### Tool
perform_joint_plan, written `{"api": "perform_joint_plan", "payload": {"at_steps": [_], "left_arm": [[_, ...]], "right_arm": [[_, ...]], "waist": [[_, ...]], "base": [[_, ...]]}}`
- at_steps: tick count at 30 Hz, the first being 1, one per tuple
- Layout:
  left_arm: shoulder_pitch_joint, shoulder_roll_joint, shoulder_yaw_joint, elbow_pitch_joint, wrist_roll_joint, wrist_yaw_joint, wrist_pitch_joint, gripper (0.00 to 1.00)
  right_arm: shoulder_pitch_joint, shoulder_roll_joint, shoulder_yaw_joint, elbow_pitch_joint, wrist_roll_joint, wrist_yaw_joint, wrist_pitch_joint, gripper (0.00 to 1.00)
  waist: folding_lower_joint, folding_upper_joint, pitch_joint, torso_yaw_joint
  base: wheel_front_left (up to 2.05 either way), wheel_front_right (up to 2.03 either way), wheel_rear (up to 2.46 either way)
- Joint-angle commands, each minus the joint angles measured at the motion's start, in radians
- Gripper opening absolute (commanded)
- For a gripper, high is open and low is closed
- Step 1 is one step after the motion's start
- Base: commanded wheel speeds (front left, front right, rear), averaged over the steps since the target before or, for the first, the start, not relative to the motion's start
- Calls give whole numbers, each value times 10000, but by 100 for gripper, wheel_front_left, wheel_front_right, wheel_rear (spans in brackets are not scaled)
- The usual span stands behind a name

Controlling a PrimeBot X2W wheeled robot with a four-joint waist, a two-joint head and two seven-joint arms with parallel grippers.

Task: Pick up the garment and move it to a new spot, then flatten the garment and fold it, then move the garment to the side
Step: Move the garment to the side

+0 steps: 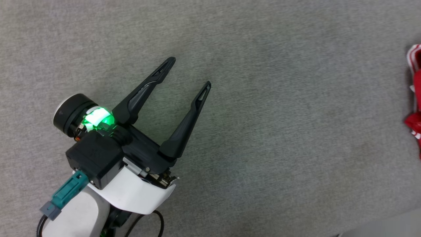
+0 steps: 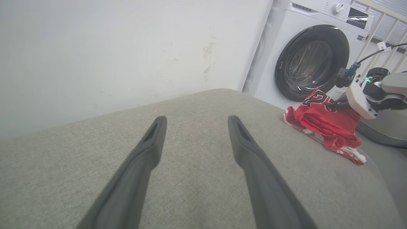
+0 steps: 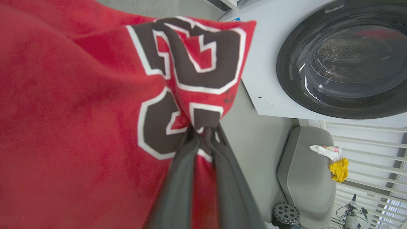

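Observation:
The garment (image 2: 321, 124) is a red jersey with black-and-white lettering, bunched at the right end of the grey cushioned surface (image 2: 197, 165). A red and white strip of the garment (image 1: 415, 98) shows at the right edge of the head view. My right gripper (image 3: 205, 133) is shut on a fold of the garment (image 3: 79, 121) at the lettering, and lifts that part off the surface. The right gripper (image 2: 337, 105) is seen from the left wrist reaching in from the right. My left gripper (image 1: 192, 73) hangs open over bare grey fabric, far left of the garment, holding nothing.
A white washing machine (image 2: 314, 60) with a dark round door stands beyond the surface's right end. A white wall (image 2: 127, 51) runs behind. A second grey cushion (image 3: 305, 178) bearing a yellow and a white item lies past the machine.

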Motion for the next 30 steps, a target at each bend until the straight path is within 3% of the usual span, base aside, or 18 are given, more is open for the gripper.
{"api": "perform_joint_plan", "payload": {"at_steps": [1,6,7,8,9,14,16,19,23,30], "left_arm": [[-118,29,1,-70,35,24,31,100],[12,-15,-54,56,-28,71,-115,100],[60,-36,-63,123,-43,82,-161,100],[113,-70,-69,200,-75,98,-227,100],[175,-128,-73,275,-133,118,-305,100],[396,-344,-103,959,-335,159,-807,100],[748,-479,20,1641,-555,274,-1301,100],[1004,-550,123,1993,-672,357,-1501,100],[1498,-623,435,2518,-891,570,-1793,100],[2374,-721,974,3170,-1280,866,-2035,100]], "right_arm": [[-227,150,-202,207,-172,-19,-145,0],[-350,459,-673,723,-640,-19,-276,0],[-344,483,-729,752,-778,-19,-269,16],[-354,537,-795,743,-873,-19,-331,87],[-389,605,-937,756,-926,-20,-348,100],[-229,636,-1263,465,-1220,-19,-443,100],[-118,753,-1337,-237,-1030,-19,-550,100],[-28,910,-1272,-737,-810,-17,-632,100],[189,1417,-1126,-1913,-39,-19,-617,100],[997,2954,-946,-4180,1245,-17,-768,100]], "waist": [[-2,0,188,207],[-2,0,66,386],[-2,0,-18,415],[-2,0,-121,438],[-2,0,-238,459],[-2,0,-1135,629],[-2,0,-2063,810],[-2,0,-2550,928],[-2,0,-3403,1179],[-2,0,-4593,1727]], "base": [[0,0,0],[0,0,0],[0,0,0],[0,0,0],[0,0,0],[0,0,0],[0,0,0],[0,0,0],[0,0,0],[0,0,0]]}}
